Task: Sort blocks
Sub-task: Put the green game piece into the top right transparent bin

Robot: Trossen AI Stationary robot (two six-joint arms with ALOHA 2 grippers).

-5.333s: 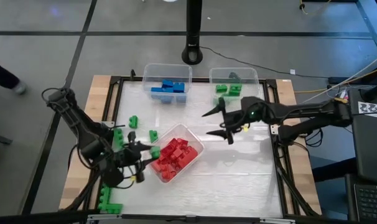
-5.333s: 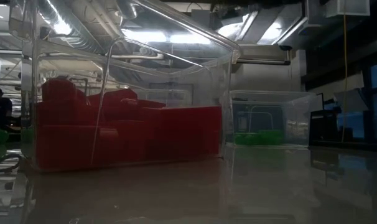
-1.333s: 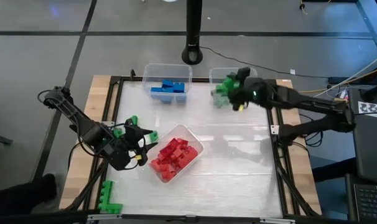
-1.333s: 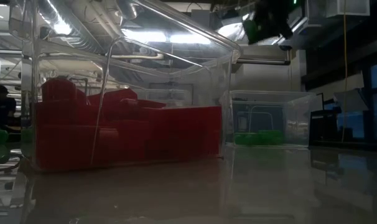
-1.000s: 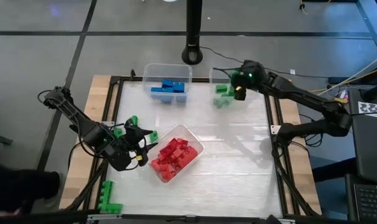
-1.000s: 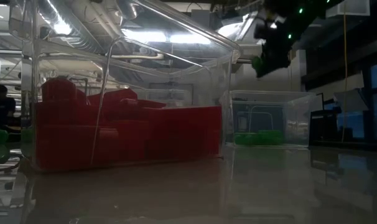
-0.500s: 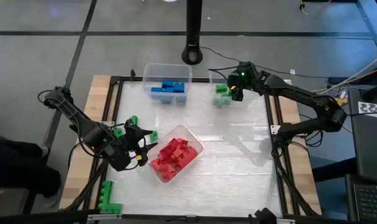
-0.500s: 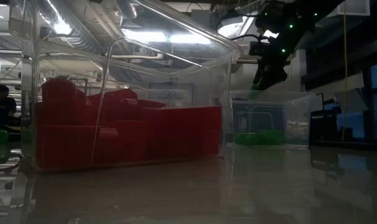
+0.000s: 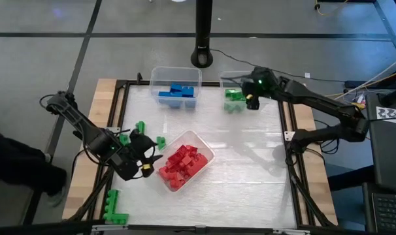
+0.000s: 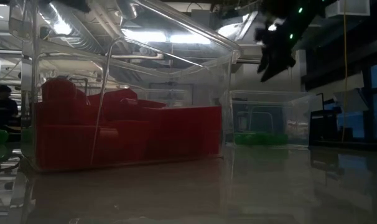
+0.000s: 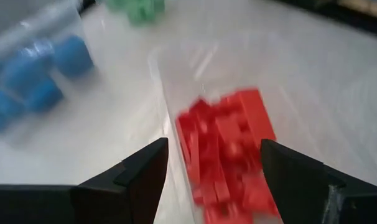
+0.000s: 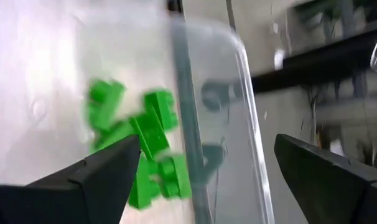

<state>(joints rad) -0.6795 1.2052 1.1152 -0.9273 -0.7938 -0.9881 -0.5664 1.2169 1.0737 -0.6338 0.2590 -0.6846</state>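
From above, the right gripper [image 9: 249, 99] is seen over the far right bin [image 9: 271, 79], its fingers spread wide and nothing held; green blocks [image 9: 235, 98] lie in that bin below it. The step in hand is judged to be the drop into the green bin, and it is done well if the fingers are lifted straight up, clear of the bin wall, before the arm is swung back for more. The left gripper [image 9: 146, 155] is held raised just beside the near bin of red blocks [image 9: 181, 161], fingers partly open and empty. A loose green block [image 9: 161, 140] lies just ahead of it, more green blocks [image 9: 140, 127] sit near the left arm, and another green cluster [image 9: 113, 210] rests at the near left edge of the worktop [image 9: 244, 176]. Blue blocks [image 9: 178, 92] are gathered in the far left bin.

From table height, the red bin [image 10: 132, 93] fills the foreground, and the right gripper [image 10: 277, 57] hangs above the far bin [image 10: 272, 118].

In the left wrist view, the empty fingers [image 11: 145, 177] frame the red blocks [image 11: 229, 146]; the bin wall stands in the way of any sideways reach.

In the right wrist view, green blocks [image 12: 142, 146] lie inside the clear wall, between the open fingers [image 12: 92, 171].
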